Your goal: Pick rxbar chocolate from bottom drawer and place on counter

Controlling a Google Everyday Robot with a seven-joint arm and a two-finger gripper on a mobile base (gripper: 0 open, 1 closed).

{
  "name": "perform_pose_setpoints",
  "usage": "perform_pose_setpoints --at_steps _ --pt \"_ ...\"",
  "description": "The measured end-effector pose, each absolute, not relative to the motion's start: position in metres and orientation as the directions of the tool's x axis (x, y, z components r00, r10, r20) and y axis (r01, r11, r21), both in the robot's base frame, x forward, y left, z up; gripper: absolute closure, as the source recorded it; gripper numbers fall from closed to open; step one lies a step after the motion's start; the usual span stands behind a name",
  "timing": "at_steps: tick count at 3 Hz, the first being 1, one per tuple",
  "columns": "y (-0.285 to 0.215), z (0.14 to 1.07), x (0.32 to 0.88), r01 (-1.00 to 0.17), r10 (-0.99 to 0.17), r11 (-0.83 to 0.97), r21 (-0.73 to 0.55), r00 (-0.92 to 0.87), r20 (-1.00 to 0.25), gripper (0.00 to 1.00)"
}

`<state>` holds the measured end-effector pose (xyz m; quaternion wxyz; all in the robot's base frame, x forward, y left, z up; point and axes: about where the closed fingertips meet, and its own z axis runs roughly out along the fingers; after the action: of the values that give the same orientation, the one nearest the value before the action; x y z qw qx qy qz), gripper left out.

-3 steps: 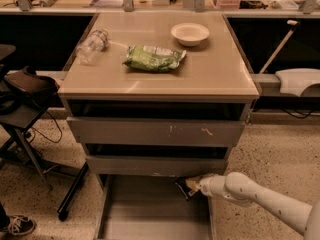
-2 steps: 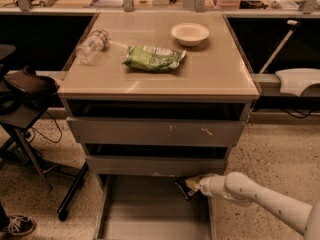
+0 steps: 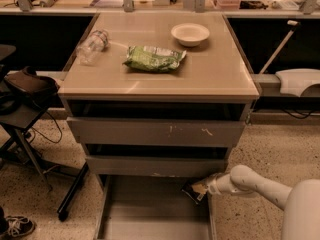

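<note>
The bottom drawer is pulled out at the foot of the grey cabinet, showing a plain grey floor. The rxbar chocolate, a small black bar with a pale label patch, is at the drawer's back right corner, tilted, at the tip of my gripper. My white arm reaches in from the lower right. The bar looks held at the gripper's end, just above the drawer's right rim. The counter is the tan top of the cabinet, well above the gripper.
On the counter lie a crinkled green snack bag, a white bowl and a clear plastic bottle. Two grey drawers overhang the bottom one. A black stand with a bag is at left, a cluttered shelf behind.
</note>
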<state>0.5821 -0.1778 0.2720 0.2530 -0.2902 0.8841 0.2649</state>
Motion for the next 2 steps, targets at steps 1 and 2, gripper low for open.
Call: perform_pose_setpoints --at_steps 1,2 --pt "-0.1778 0.2719 0.5821 -0.647 -0.379 0.691 0.321 -0.704 -0.601 1.0" --pt "-0.1761 0.2691 0.5806 -0.647 -0.39 0.694 0.316 -0.706 -0.591 1.0"
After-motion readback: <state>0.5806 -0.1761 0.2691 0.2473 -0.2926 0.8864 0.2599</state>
